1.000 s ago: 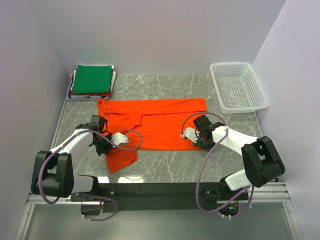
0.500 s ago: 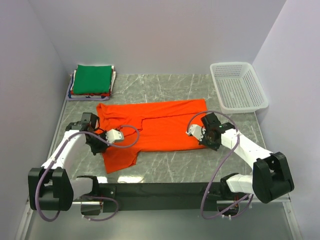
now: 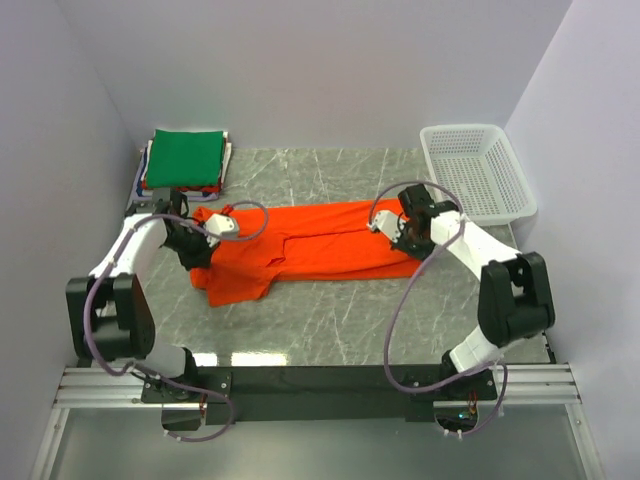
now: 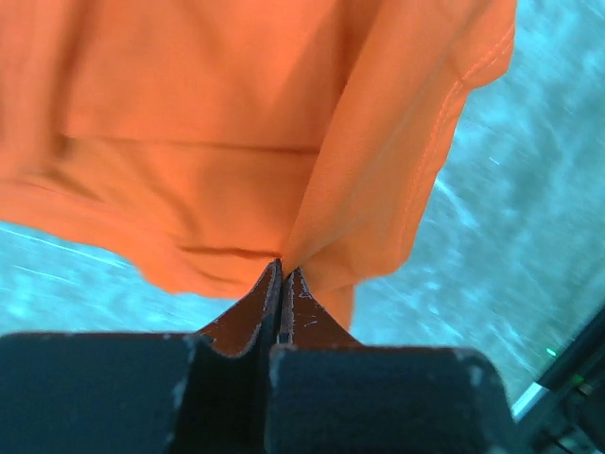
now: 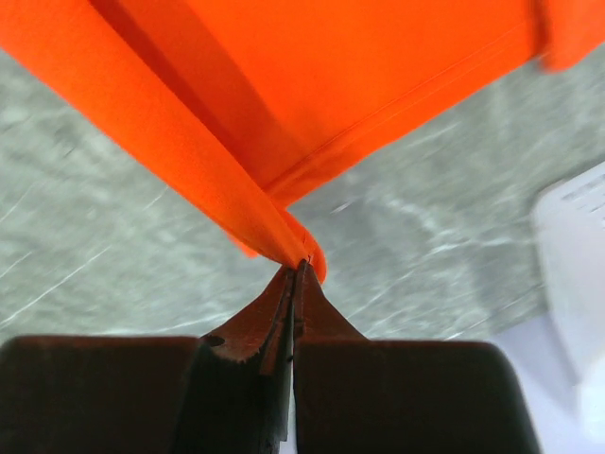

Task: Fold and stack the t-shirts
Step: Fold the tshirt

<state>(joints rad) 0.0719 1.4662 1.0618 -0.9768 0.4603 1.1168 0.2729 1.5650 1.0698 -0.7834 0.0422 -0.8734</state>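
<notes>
My top camera hangs above and behind my two bases, over the near edge of the desk (image 3: 330,325). It looks down and forward to the far edge, far enough off to take in both far corners. My left wrist camera sits just behind my left tool (image 4: 282,270) and looks along it, very near the shirt (image 4: 236,113), with blurred desk beyond. My right wrist camera looks along my right tool (image 5: 295,267) likewise, with the basket (image 5: 577,236) at its right edge. All three share the shirt and desk.
</notes>
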